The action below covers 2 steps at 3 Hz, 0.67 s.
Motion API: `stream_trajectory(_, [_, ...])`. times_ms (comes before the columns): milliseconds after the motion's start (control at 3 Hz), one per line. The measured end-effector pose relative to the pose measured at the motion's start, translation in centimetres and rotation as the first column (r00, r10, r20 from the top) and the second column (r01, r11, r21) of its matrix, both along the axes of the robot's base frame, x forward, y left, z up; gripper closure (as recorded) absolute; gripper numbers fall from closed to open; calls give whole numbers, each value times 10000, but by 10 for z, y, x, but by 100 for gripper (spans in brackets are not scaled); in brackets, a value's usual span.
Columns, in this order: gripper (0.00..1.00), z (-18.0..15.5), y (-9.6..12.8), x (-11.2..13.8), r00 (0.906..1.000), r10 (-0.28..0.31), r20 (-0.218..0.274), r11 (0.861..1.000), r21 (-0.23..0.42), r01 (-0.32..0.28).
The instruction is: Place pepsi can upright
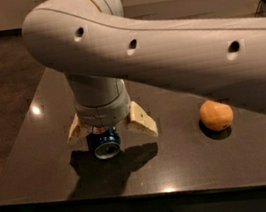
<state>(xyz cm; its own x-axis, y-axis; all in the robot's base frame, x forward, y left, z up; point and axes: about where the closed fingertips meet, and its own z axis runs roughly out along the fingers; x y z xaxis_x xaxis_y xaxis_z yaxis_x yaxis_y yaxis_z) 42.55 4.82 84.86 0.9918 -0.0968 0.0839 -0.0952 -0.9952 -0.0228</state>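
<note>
The pepsi can (pixel 104 144) lies on its side on the dark table (pixel 184 170), its silver end facing the camera. My gripper (pixel 109 129) hangs straight above it, its two cream fingers spread wide, one (pixel 78 131) to the can's left and one (pixel 141 120) to its right. The can sits between them under the wrist, and neither finger touches it. The upper part of the can is hidden by the wrist.
An orange (pixel 216 115) sits on the table to the right of the gripper. The table's front edge (pixel 138 196) runs close below the can. My large white arm (pixel 165 57) crosses the upper right of the view.
</note>
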Motion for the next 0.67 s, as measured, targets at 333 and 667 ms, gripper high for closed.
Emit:
stream_trajectory(333, [0,-1,7,-7,9997,235,-40,9997,-66,-235])
stream_trajectory(667, [0,-2,12,-11,9992,393,-61,9992,-116,-393])
